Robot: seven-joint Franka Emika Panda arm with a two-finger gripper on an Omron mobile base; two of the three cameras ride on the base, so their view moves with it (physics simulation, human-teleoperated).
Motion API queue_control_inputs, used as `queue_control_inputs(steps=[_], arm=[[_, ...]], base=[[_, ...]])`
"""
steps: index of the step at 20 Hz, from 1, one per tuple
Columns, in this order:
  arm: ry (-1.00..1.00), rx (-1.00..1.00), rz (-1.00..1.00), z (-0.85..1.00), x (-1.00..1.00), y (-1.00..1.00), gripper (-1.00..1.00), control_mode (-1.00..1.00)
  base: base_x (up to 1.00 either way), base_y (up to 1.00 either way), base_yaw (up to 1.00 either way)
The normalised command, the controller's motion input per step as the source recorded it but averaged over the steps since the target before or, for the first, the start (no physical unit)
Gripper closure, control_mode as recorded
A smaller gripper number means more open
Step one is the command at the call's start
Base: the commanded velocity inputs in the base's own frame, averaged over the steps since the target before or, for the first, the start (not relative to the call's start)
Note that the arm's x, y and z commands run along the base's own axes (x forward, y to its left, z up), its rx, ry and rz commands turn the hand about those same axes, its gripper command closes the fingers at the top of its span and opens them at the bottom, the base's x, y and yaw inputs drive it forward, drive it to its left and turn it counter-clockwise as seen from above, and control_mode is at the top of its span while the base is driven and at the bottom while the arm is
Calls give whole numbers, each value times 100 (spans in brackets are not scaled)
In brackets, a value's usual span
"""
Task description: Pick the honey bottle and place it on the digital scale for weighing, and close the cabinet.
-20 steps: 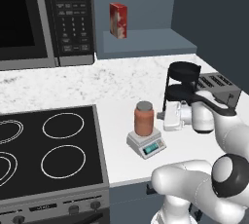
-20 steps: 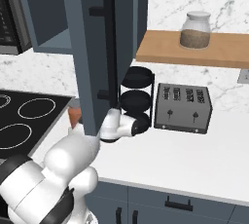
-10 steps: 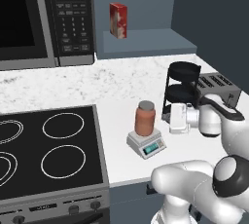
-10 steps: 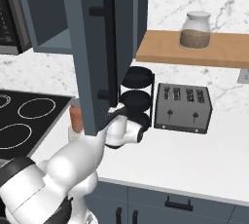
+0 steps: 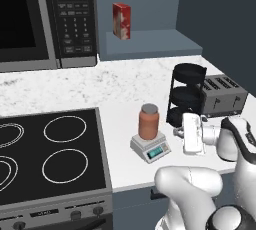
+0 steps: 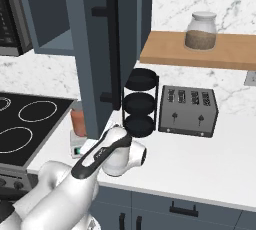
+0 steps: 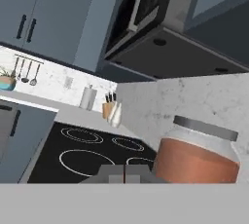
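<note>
Status: 1 of 2 steps looks done. Cabinet (image 6: 95, 49) door stands wide open, swung out over the counter (image 5: 120, 89) with its dark bar handle (image 6: 113, 59) facing the right base camera, so closing it is what's left. Inside on the cabinet shelf, a red-and-white box (image 5: 121, 20); not part of the job. Microwave (image 5: 47, 19) to the left of the cabinet, stove (image 5: 50, 154) below it, both irrelevant. Toaster (image 6: 187, 110) and a black 3-tier stand (image 6: 140, 101) sit on the counter to the right of the scale, and a glass jar with dark contents (image 6: 200, 30) is on the wooden shelf (image 6: 200, 51) above. Honey bottle (image 5: 149, 122) stands upright on the digital scale (image 5: 150, 146), lid on, display lit, near the counter's front edge just right of the stove. In the hand view the honey bottle fills the lower right, close to the camera, with nothing gripping it. Arm pose: rises from the base, elbow bent, forearm low over the counter edge, with the gripper (image 5: 192, 134) just right of the scale and apart from the bottle, in front of the stand. Hand is rolled, judging by the tilted hand view. The 2 fingertips (image 7: 116, 171) appear pressed together at the bottom of the hand view with no visible gap, holding nothing. Next move, my read: lift clear of the bottle and get behind the door edge or on the handle to push it shut; keep the swing clear of the bottle.
</note>
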Motion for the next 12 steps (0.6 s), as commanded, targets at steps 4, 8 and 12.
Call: queue_control_inputs(steps=[4,8,12], arm=[[-20,0,-2,31,-63,61,100,-100],[-30,0,-4,68,-57,34,100,-100],[-30,0,-6,69,-60,14,100,-100]], base=[[0,0,0],[0,0,0],[0,0,0]])
